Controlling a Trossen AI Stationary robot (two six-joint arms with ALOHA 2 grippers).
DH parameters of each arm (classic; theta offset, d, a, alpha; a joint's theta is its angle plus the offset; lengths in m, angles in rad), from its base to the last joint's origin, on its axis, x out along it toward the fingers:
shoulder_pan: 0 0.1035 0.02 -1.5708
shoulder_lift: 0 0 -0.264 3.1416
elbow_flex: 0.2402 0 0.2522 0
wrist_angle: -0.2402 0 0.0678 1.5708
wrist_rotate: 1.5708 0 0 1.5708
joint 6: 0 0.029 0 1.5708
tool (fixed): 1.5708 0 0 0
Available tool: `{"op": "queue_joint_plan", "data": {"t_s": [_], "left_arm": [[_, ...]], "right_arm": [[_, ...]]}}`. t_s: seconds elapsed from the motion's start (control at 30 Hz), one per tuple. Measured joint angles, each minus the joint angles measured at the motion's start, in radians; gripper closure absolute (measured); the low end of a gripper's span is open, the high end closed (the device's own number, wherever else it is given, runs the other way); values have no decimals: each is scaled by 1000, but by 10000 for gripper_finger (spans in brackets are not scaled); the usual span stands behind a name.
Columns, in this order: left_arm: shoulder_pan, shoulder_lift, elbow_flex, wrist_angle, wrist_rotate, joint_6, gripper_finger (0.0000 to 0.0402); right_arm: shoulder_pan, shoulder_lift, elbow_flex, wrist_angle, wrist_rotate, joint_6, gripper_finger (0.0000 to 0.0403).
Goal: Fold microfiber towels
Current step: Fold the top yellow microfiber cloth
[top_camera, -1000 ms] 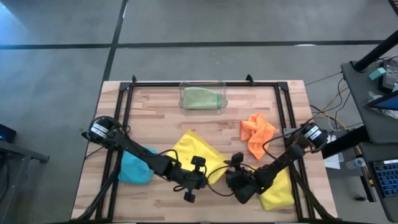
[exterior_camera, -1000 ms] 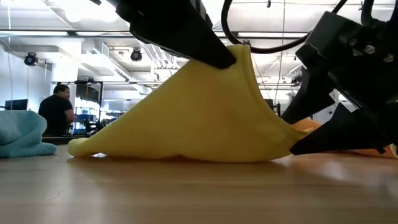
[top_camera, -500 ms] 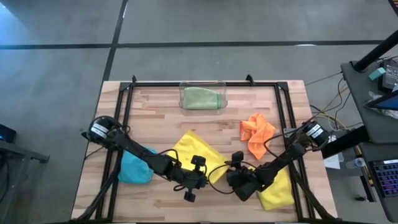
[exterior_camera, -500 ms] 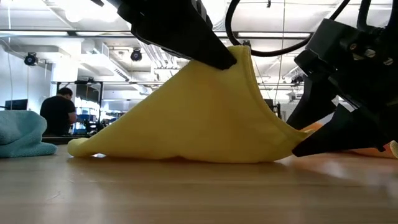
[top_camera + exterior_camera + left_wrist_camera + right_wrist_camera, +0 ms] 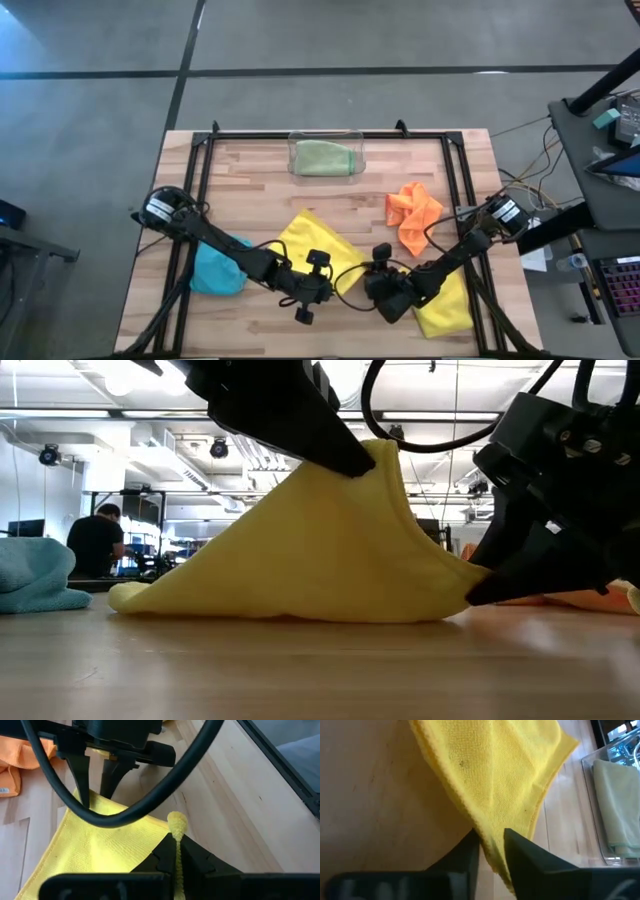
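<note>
Yellow towel (image 5: 313,243) sits near the front edge of the counter (image 5: 250,170), mid-width, one corner lifted into a tent in the low view (image 5: 310,550). It looks soft, light and limp: it drapes and sags from the held point, so it should follow a pull easily but won't hold a crease unless pressed flat; the nap looks grippy, not slippery. Best holds are corners or hems, pinched thin. Left gripper (image 5: 318,283) is closed on a corner, a nub of cloth poking out between its fingers (image 5: 167,855) in the left wrist view. Right gripper (image 5: 390,290) is down at the neighbouring corner near the front edge; its fingers (image 5: 467,852) straddle the hem with a narrow gap, closing in, and a firm pinch can't be confirmed. Count: two yellow towels, the second (image 5: 448,305) lying under the right arm toward the front-right corner; one orange towel (image 5: 412,213) crumpled toward the right edge; one blue towel (image 5: 218,270) bunched toward the front-left; one green towel (image 5: 325,157), folded, inside the clear bin (image 5: 357,140) at the back edge centre. Five towels, one bin. A person (image 5: 95,545) is in the room beyond the counter in the low view.
</note>
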Motion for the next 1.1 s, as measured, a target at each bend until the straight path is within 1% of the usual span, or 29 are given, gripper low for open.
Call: {"op": "queue_joint_plan", "data": {"t_s": [0.13,0.17,0.27,0.37,0.5,0.67,0.73,0.87,1.0,1.1], "left_arm": [[-7,0,0,-5,23,-23,401],[-12,0,0,-12,30,-29,401],[-34,0,0,-55,33,-53,402],[-65,0,0,-104,25,-69,401],[-118,0,0,-108,25,-77,401],[-182,0,-1,-110,56,-103,402],[-205,0,-5,-111,76,-124,401],[-255,0,-19,-112,84,-179,401],[-306,-4,-48,-109,63,-235,401],[-338,-16,-84,-105,25,-284,401]], "right_arm": [[1,-64,0,1,-8,2,384],[3,-78,2,2,-8,4,388],[12,-105,12,-1,-9,16,393],[29,-111,36,-6,-31,15,394],[61,-92,87,17,-137,27,394],[90,-13,206,21,-193,14,394],[98,32,276,17,-209,-9,394],[105,107,421,-17,-250,-49,394],[104,145,541,-136,-263,-45,394],[98,147,584,-165,-260,-45,394]]}}
